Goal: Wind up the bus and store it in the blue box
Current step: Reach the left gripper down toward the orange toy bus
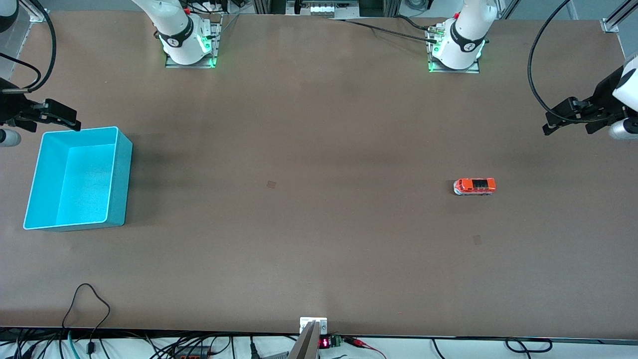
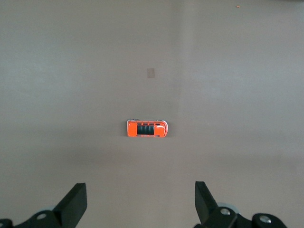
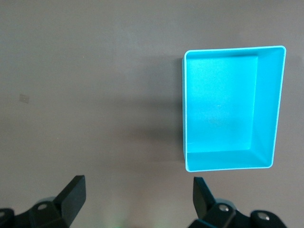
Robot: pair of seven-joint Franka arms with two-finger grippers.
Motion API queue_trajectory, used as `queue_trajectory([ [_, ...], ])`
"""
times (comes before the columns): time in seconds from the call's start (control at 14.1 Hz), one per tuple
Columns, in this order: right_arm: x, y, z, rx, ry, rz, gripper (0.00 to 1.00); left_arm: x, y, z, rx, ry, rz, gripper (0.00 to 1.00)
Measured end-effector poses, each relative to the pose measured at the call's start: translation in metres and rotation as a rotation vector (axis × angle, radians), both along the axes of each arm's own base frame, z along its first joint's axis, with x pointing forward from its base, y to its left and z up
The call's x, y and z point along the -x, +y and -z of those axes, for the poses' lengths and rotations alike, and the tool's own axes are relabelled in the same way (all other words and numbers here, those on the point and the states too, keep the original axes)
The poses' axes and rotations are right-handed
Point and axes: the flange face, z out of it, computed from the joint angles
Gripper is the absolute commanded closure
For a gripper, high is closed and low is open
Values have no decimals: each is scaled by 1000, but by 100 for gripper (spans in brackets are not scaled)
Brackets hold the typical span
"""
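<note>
The work surface is a wide brown table (image 1: 309, 149) with the two arm bases mounted along one long edge and cables hanging off the edge nearest the front camera. The bus (image 1: 474, 186) stands on its wheels toward the left arm's end of the table, well apart from the blue box (image 1: 75, 179), which sits open and empty at the right arm's end. The left gripper (image 1: 558, 122) hangs in the air above the table's left-arm end, fingers spread wide, nothing between them; its wrist view shows the bus (image 2: 147, 128) broadside to the camera, ahead of the open fingers. The right gripper (image 1: 62, 117) hangs just off the box's farther rim, also spread wide and empty, and that arm waits; its wrist view looks down into the blue box (image 3: 280, 104). No step of the task appears to have begun, so the step in hand is judged to be the first grasp of the bus by the left arm. Bring the gripper down centred over the roof, with the fingers across the short width and clear of the wheels. Close on the side panels, not the ends, since the toy is small and likely to roll or twist if touched off-centre. Keep the grip low enough that the wheels can be dragged backward on the table for winding.
</note>
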Motion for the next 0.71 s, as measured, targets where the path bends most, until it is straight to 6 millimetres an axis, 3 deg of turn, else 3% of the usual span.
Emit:
queue_trajectory([
  [0.35,0,0,0,0,0,0,0,3,0,2,0,11,1,0],
  [0.71,0,0,0,0,0,0,0,-7,-8,38,0,84,16,0],
])
